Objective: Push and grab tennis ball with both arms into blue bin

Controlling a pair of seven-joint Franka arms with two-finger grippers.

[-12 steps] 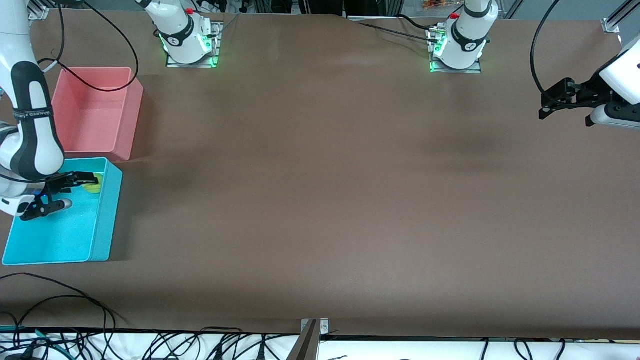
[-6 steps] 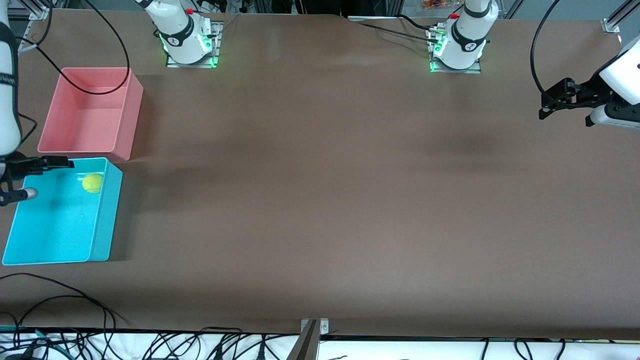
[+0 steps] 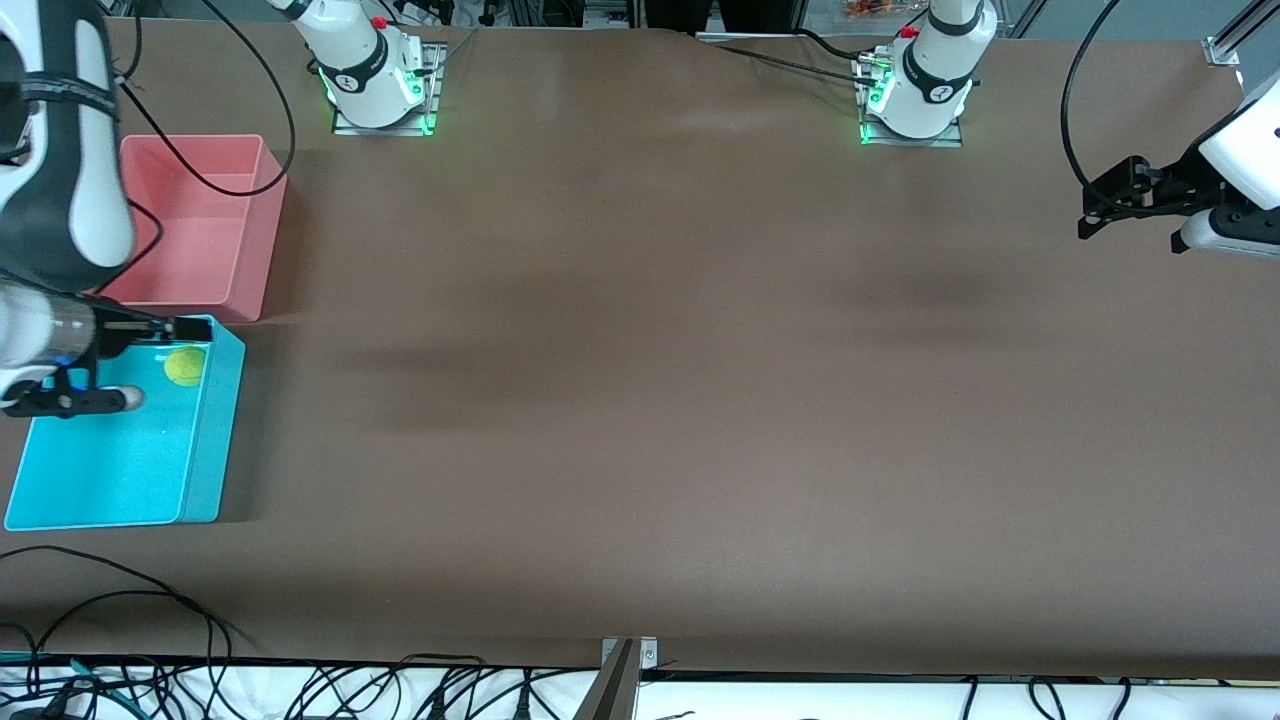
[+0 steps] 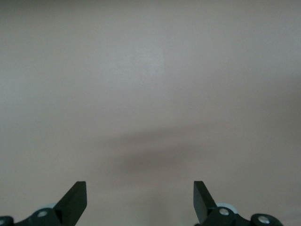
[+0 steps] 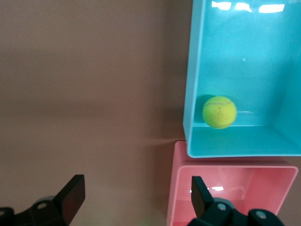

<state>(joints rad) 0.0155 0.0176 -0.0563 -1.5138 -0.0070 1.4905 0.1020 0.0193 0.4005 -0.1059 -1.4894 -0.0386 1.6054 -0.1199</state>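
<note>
Right pincer (image 3: 125,365), fingers spread and empty, is held over the blue bin (image 3: 215,440). Tennis ball (image 3: 184,366) is seen inside, near the pink bin (image 3: 250,250). Left pincer (image 3: 1085,222), spread, waits over bare counter (image 3: 650,400).

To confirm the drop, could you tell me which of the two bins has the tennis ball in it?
The blue bin, nearer the front camera, holds the tennis ball; the pink bin beside it holds none.

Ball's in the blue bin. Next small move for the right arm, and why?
Probably lift the right hand clear and retract. The tennis ball already rests inside the blue bin, the hand is open and empty above it, and the left hand waits open.
</note>
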